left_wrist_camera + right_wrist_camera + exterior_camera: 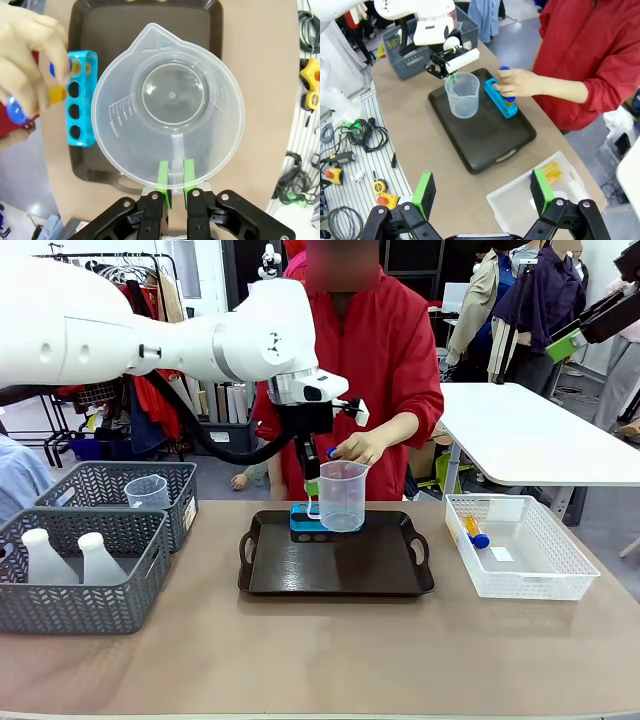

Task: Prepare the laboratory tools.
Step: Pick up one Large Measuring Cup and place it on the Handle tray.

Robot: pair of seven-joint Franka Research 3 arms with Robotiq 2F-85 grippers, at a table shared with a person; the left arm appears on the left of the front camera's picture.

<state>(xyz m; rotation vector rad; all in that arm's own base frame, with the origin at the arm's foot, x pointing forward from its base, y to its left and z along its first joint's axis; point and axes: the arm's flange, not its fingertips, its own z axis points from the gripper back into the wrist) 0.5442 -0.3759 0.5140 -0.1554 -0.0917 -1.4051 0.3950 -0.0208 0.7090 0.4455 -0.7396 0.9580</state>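
Note:
My left gripper (175, 172) is shut on the handle of the clear measuring beaker (170, 112), holding it upright at the back of the dark tray (335, 570). Whether the beaker (342, 496) touches the tray I cannot tell. Beside it stands a blue tube rack (80, 97). The person's hand (360, 448) holds a blue-capped orange tube (56, 93) right at the rack (501, 99). High above the table's right side, my right gripper (483, 192) is open and holds nothing. Two whitish flasks (70, 558) stand in the near grey basket (85, 605).
A second clear beaker (147, 490) sits in the far grey basket (185, 502) at the left. The white basket (520, 585) at the right holds orange tubes (474, 532). Cables and tools (350, 135) lie off the table's edge.

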